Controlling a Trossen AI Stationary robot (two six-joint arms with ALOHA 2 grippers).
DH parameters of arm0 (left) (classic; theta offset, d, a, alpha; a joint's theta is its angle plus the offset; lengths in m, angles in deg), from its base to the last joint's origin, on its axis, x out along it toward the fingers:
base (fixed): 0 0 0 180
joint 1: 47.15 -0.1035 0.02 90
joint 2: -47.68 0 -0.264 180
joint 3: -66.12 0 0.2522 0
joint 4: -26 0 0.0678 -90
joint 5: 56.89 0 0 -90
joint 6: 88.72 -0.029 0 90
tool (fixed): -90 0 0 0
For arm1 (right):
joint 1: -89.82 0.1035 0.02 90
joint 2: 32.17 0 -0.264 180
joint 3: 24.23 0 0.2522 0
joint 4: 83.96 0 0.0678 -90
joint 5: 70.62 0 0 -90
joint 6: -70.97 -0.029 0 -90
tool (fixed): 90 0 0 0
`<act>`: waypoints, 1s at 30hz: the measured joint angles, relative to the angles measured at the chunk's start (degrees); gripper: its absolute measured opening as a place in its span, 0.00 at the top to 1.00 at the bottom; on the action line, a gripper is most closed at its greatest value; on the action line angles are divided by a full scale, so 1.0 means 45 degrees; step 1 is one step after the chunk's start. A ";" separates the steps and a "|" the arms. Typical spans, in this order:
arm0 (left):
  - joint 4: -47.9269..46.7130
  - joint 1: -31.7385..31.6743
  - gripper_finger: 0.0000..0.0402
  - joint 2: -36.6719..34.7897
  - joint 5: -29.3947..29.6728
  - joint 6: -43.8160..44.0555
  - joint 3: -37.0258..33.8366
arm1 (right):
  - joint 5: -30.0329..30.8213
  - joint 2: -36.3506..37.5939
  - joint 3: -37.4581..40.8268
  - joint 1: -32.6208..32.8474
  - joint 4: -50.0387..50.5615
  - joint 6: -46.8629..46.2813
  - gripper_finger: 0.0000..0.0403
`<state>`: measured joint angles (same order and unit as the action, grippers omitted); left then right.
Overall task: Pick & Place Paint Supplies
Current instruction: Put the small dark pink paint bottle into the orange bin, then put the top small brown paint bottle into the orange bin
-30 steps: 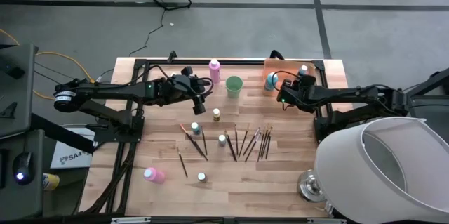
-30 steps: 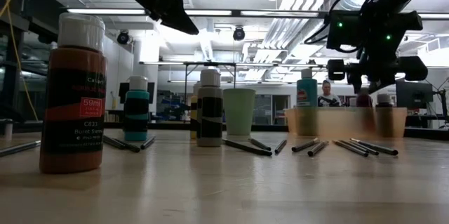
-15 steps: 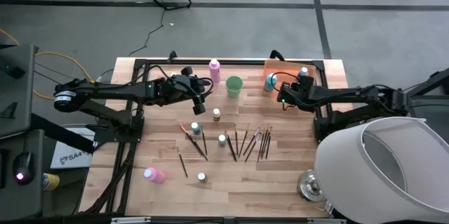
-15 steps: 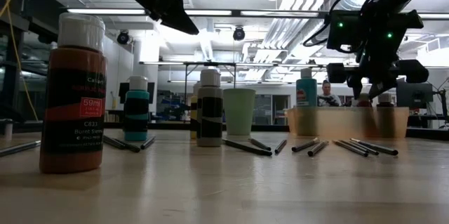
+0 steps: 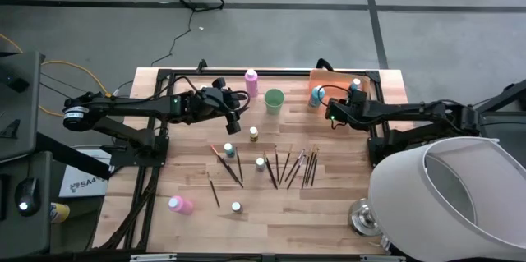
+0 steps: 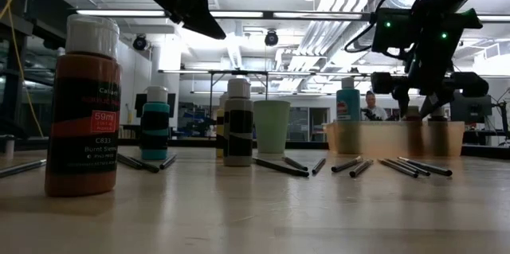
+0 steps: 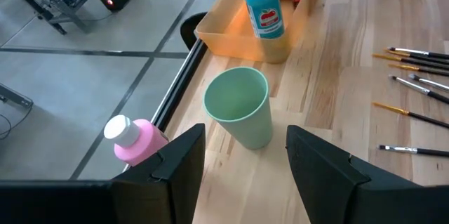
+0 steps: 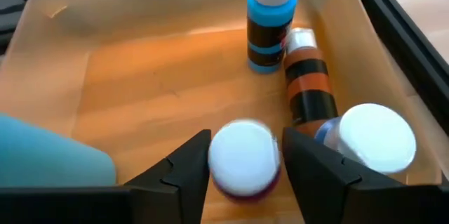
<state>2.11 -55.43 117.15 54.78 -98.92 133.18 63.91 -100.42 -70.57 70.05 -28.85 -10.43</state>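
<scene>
Right gripper hangs low inside the translucent orange plastic tray, its fingers flanking a small white-capped paint bottle. You cannot tell whether they grip the cap or stand just clear of it.

Your risk, as I judge it: the bottle could topple and roll against the brown-banded bottle lying beside it, or a finger could clip a neighbour if you lift off-centre.

Left gripper hovers open and empty by the light green plastic cup.

Count in the tray:
- One tall teal bottle.
- Four small bottles, including the flanked one.

Count on the wooden table:
- Four small pale-capped bottles.
- Two pink bottles, one upright and one lying down.
- Roughly a dozen thin dark brushes, too fine to count exactly.
</scene>
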 joint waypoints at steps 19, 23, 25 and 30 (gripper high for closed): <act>-0.1329 -0.0020 0.52 -0.1150 0.1823 0.0334 0.0005 | 0.0085 0.3365 0.0000 0.0003 -0.1278 0.2724 0.43; -0.2164 -0.0779 0.52 -0.1514 0.2142 0.1121 0.0005 | 0.0067 0.4023 0.0000 0.0000 -0.3002 0.4596 0.43; -0.2538 -0.1337 0.52 -0.1618 0.1956 0.1816 0.0010 | -0.0075 0.4225 0.0000 0.0000 -0.4215 0.5779 0.43; -0.3591 -0.2978 0.52 -0.1690 0.0728 0.2677 0.0005 | -0.1044 0.4258 0.0000 0.0001 -0.7704 0.8694 0.43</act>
<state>-14.05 -68.83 109.55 58.06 -86.87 133.20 59.21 -81.25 -70.57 70.06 -63.52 28.69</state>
